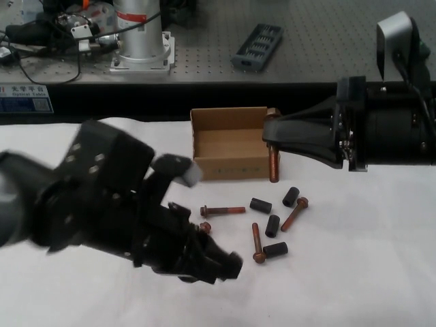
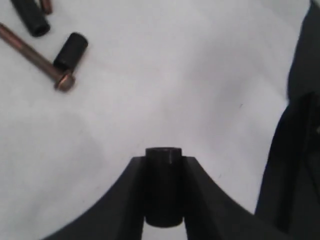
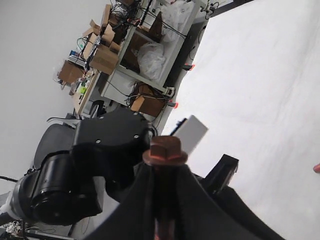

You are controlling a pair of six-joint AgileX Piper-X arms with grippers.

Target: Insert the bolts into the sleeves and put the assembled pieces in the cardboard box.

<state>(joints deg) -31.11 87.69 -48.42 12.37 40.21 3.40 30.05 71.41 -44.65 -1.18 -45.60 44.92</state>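
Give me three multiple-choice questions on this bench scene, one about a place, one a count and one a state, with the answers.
1. Where do the loose bolts lie? A in the cardboard box; B on the white cloth in front of it; C on a shelf.
2. How many loose black sleeves lie on the cloth? A two; B four; C seven.
3. What does the left gripper hold? A a bolt; B nothing; C a black sleeve.
Answers: 1 B, they lie scattered before the box; 2 B, the high view shows four; 3 C, its fingers clamp the sleeve in the left wrist view.
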